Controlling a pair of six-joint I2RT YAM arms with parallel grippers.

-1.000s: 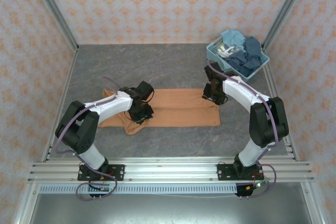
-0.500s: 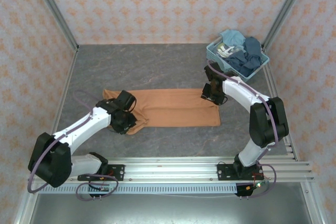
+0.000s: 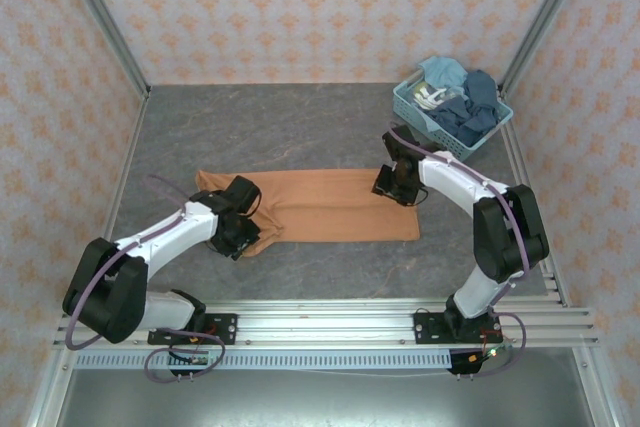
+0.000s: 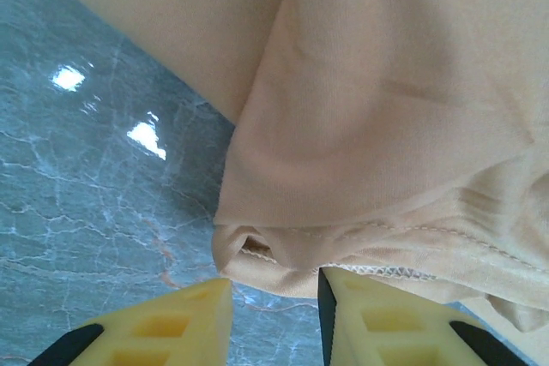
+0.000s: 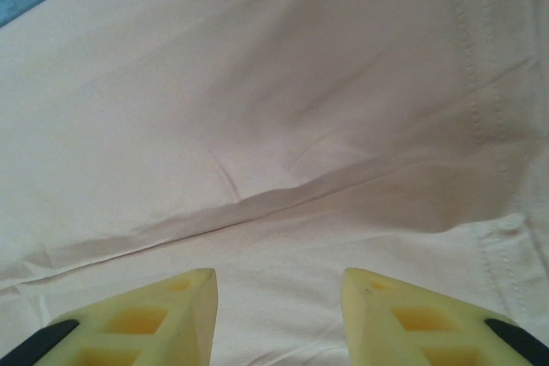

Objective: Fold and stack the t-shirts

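Note:
An orange-tan t-shirt (image 3: 330, 205) lies flat on the grey table as a long folded strip. My left gripper (image 3: 240, 235) is at its near left corner, low over the table. In the left wrist view the bunched, stitched hem (image 4: 283, 259) sits just beyond my left gripper (image 4: 274, 287), whose yellow fingers stand a little apart with bare table between them; the cloth brushes the right fingertip (image 4: 352, 285). My right gripper (image 3: 396, 185) hovers over the shirt's far right end. In the right wrist view my right gripper (image 5: 279, 279) is open above smooth cloth (image 5: 257, 109) with a soft crease.
A pale blue lattice basket (image 3: 408, 105) holding several blue and pale cloths (image 3: 468, 105) stands at the back right corner. Metal frame posts (image 3: 100, 22) and patterned walls enclose the table. Bare grey tabletop (image 3: 280, 127) lies behind the shirt.
My left arm moved a short way left to the shirt's near left corner, and its fingers have parted slightly. My right gripper drifted a little left.

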